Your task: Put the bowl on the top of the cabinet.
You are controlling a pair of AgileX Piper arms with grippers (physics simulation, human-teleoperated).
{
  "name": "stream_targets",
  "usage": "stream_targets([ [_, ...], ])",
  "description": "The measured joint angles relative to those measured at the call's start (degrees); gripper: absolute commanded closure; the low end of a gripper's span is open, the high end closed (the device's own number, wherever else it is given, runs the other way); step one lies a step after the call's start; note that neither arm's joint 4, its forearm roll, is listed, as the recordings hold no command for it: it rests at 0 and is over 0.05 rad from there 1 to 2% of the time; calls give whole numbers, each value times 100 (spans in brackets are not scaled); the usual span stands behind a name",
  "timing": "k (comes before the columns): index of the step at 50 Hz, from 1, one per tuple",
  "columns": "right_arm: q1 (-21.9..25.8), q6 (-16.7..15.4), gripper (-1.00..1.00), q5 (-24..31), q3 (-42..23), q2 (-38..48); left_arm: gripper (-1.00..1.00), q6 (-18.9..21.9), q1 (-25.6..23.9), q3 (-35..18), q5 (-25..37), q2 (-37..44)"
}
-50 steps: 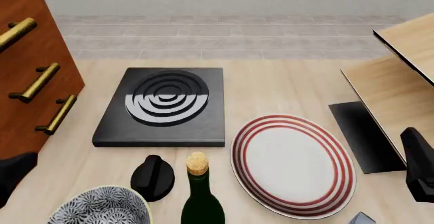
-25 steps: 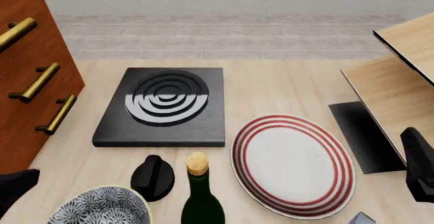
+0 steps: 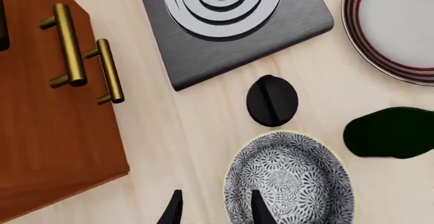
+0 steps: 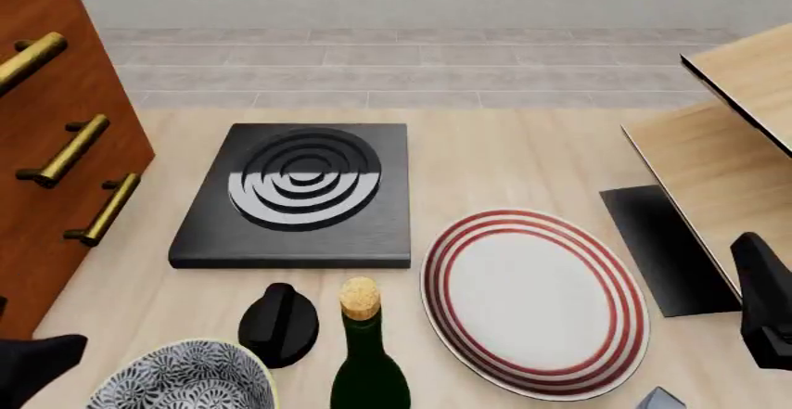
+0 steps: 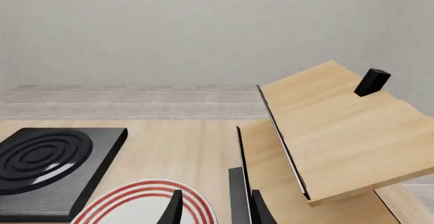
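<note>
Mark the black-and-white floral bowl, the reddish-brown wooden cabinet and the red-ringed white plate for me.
black-and-white floral bowl (image 3: 291, 183): left wrist view, patterned inside.
reddish-brown wooden cabinet (image 4: 50, 103): front view, front panel between handles.
red-ringed white plate (image 4: 535, 302): front view, white centre.

On view: 1 bowl (image 4: 180, 379), 1 cabinet (image 4: 50, 131), 1 plate (image 4: 535, 302), 1 bottle (image 4: 367, 364), 1 hotplate (image 4: 300, 194), 3 handles (image 4: 69, 149).

Pale wood table (image 4: 520, 159); grey tiled floor (image 4: 409, 66) beyond; plain grey wall (image 5: 169, 31); light-wood shelf unit (image 4: 730, 140) right.
</note>
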Motion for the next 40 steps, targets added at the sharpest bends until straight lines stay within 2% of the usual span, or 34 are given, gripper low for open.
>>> stream_targets([
  [40,0,0,-100,0,0,0,-100,-192,-470,396,67,-44],
])
